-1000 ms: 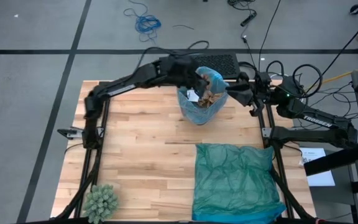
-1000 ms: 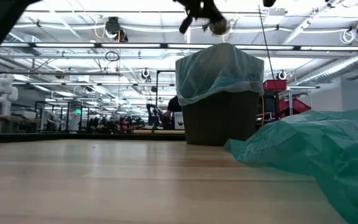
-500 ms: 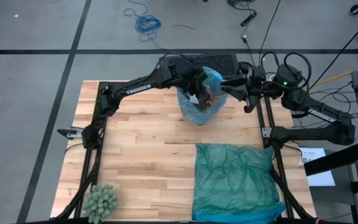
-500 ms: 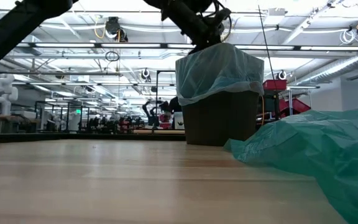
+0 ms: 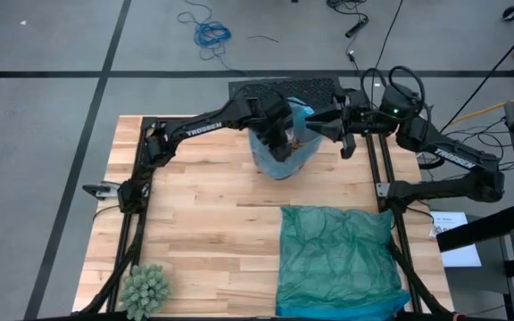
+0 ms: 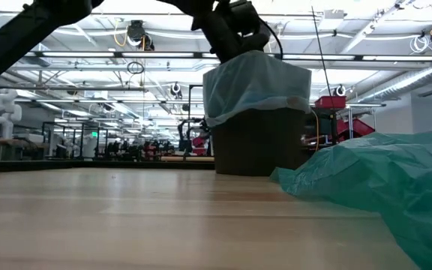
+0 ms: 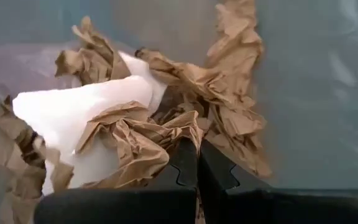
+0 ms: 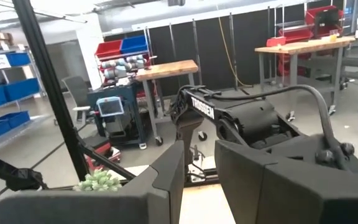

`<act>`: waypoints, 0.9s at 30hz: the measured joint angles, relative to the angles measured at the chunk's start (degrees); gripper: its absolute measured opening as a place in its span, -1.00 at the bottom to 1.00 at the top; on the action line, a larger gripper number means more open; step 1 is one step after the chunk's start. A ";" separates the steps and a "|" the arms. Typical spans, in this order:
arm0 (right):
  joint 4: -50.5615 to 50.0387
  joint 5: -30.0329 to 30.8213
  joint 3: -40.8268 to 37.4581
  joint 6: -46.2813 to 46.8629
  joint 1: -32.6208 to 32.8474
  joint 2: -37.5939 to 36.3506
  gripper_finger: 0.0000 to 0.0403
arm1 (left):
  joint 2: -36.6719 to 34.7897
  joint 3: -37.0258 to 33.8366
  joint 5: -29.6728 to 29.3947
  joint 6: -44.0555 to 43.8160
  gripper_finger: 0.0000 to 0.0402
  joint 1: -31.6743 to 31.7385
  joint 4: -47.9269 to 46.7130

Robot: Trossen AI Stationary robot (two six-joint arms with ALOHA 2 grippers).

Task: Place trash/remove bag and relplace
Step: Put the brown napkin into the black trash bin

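Observation:
A dark bin lined with the light blue bag stands at the table's far middle. The bag's edge is folded over the bin's rim. The trash lies inside: brown paper wads and a white scrap. My left gripper is shut and reaches down into the bin among the wads. My right gripper hovers level beside the bin's right rim. It is open with nothing between its fingers. My left gripper has its shut fingers pushed against the brown paper wads on top of the pile. It comes slanting down from the table's left. The paper covers the fingertips, so I cannot tell whether any of it is caught between them.
A teal-green plastic bag lies spread over the near right of the table. A green spiky ball sits at the near left corner. A black mat lies behind the bin. The table's left half is bare wood.
My left gripper, which held a brown wad above the bin, has tipped steeper and sunk into the bin. The bin has shifted a little toward the table's left. My right gripper has turned level and moved toward the far edge.

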 joint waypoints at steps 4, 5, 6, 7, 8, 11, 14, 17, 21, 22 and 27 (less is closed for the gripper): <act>0.07 -0.16 0.00 0.02 0.00 0.02 -0.58 | 0.00 0.00 1.27 0.58 -0.99 -1.14 -4.52; 0.10 -0.14 0.00 0.04 -0.02 0.02 -0.58 | 0.00 0.00 2.39 0.55 -0.99 -1.45 -5.94; 0.08 -0.12 0.00 0.07 0.00 -0.02 -0.58 | 0.00 0.00 3.67 0.40 -1.00 -1.90 -7.22; 0.08 -0.12 0.00 0.07 0.00 -0.04 -0.58 | 0.00 0.00 4.92 0.32 -1.00 -2.41 -8.61; 0.12 -0.12 0.00 0.07 0.00 -0.04 -0.58 | 0.00 0.00 5.73 0.33 -1.00 -3.02 -9.99; 0.12 -0.12 0.00 0.17 0.00 -0.04 -0.58 | -0.40 0.00 6.33 0.55 -1.00 -5.52 -13.81; 0.10 -0.12 0.00 0.44 0.00 -0.06 -0.58 | -1.73 -0.04 6.52 1.54 -1.00 -8.19 -17.06; 0.11 -0.12 0.00 0.44 0.00 -0.09 -0.58 | -3.77 -0.04 6.54 1.62 -1.00 -10.61 -18.05; 0.08 -0.16 0.00 0.44 0.00 -0.09 -0.58 | -7.22 -0.07 6.01 -0.69 -1.00 -13.28 -17.98; 0.11 -0.16 0.00 0.44 0.00 -0.09 -0.58 | -8.21 -0.07 4.90 -1.51 -1.00 -13.74 -18.03; 0.12 -1.28 0.00 0.24 0.00 -0.11 -0.58 | -11.51 -0.05 -2.75 -4.49 -1.00 -14.84 -18.47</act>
